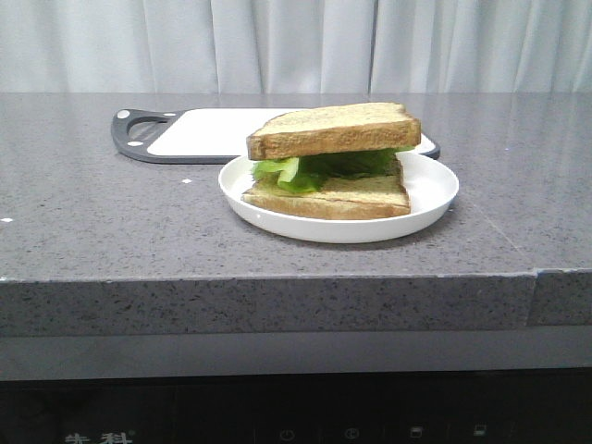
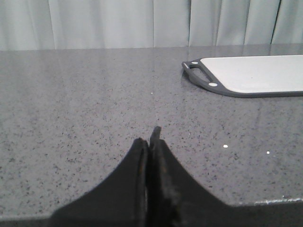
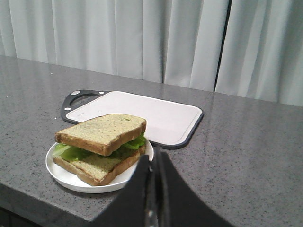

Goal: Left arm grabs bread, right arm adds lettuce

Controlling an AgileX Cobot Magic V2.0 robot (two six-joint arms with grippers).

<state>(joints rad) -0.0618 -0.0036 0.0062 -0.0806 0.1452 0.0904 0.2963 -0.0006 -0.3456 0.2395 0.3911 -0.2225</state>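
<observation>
The left gripper (image 2: 150, 142) sits pinched together, empty, over bare counter (image 2: 85, 104), the bread (image 1: 335, 130) caps the lettuce (image 1: 294, 169) on the plate (image 1: 435, 190), and the right gripper (image 3: 152, 163) is likewise closed, so assembly looks finished and only retreat remains.

Plate (image 1: 435, 199) sits on the countertop (image 1: 92, 203), right of centre, near the front edge. In it: a lower slice (image 1: 342, 199), lettuce (image 1: 287, 171) on that, bread (image 1: 333, 129) on top (tilted). Cutting board (image 1: 203, 134) lies just behind the plate, handle to the left.
</observation>
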